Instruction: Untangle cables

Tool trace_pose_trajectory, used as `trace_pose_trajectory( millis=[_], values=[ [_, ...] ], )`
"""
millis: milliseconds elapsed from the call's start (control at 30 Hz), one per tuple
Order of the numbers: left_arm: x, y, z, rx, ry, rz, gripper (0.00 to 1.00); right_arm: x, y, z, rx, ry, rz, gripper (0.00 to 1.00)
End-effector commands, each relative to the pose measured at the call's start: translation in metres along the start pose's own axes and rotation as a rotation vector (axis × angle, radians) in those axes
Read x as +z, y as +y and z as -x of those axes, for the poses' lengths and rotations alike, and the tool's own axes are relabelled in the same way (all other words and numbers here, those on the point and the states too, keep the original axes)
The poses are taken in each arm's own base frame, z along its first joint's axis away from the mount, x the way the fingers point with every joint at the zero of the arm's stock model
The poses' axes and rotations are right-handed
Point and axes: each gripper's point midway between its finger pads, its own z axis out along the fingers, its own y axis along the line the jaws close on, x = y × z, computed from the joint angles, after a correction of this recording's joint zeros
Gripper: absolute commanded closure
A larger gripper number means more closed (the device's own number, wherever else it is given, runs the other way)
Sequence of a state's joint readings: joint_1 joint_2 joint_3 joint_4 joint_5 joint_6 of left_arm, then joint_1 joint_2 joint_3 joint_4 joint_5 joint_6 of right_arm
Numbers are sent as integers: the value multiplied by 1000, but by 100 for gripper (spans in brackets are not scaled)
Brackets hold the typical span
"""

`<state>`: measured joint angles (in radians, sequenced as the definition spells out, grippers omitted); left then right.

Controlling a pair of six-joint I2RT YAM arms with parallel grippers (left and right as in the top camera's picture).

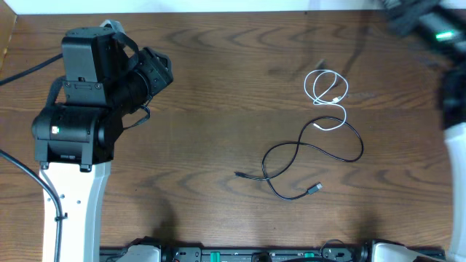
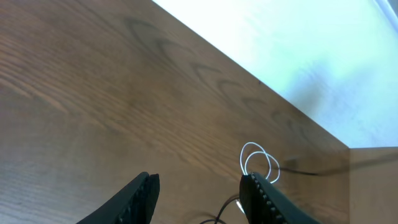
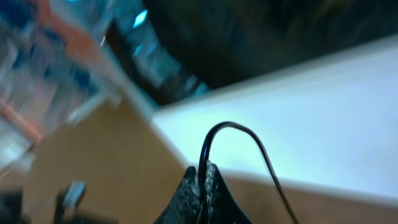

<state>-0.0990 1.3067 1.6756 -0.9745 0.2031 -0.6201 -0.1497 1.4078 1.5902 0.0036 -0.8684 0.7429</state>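
Brown wood-grain tabletop (image 1: 204,109), darker streaks in the grain. Pale white flat surface (image 2: 298,50) past its far edge. Right wrist background: blurred orange-and-blue clutter (image 3: 43,74), unidentifiable.

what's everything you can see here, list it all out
table: one, brown wood, fills the overhead view
black cable: one, black, loose loops right of centre, both plugs lying on the wood
white cable: one, white, coiled above it, tail reaching the black cable's top loop
black wire: one, black, arcing up from the bottom of the right wrist view; cannot tell if it is held
left arm: one, black and white, over the table's left side
left gripper: one, black, open, nothing between its fingers
right arm: one, blurred, at the right edge
right gripper: one, black, shut
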Motion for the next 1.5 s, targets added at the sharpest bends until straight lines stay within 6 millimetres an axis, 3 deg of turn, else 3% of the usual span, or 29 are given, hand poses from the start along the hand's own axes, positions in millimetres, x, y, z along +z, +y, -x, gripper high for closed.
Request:
trace_pose_trajectory(
  millis=[0,100,233,400,567,733,833,1000,1100,1167,1300,1333,1367,1467],
  values=[
    [-3,3,2,35,-11,14,53,-44,9,64,-37,-149,-71,99],
    [-3,3,2,38,-10,14,53,-78,-12,96,-60,-229,-163,99],
    [-3,4,1,39,-6,17,53,-109,-57,114,-44,-280,-275,99],
    [-3,4,-1,45,3,17,51,-133,-148,121,44,-332,-430,99],
    [-3,6,-3,47,11,23,51,-156,-260,115,49,-399,-678,99],
    [-3,7,-4,72,14,26,51,-181,-332,110,-9,-454,-890,99],
    [-2,7,-4,72,14,27,51,-189,-357,113,-36,-466,-959,99],
    [-1,7,-4,72,17,29,51,-185,-374,130,-104,-425,-988,99],
    [-1,7,-4,71,18,29,51,-190,-389,130,-139,-363,-1077,99],
    [-1,7,-4,71,18,29,51,-192,-404,120,-174,-286,-1141,99],
    [-1,7,-4,71,18,29,51,-199,-445,74,-183,-97,-1263,99],
    [-1,7,-4,71,18,29,51,-200,-457,59,-171,-48,-1287,97],
    [-1,7,-4,72,18,30,51,-201,-466,47,-158,-11,-1303,86],
    [-1,7,-4,78,19,29,51,-201,-483,20,-113,63,-1319,27]
  ],
)
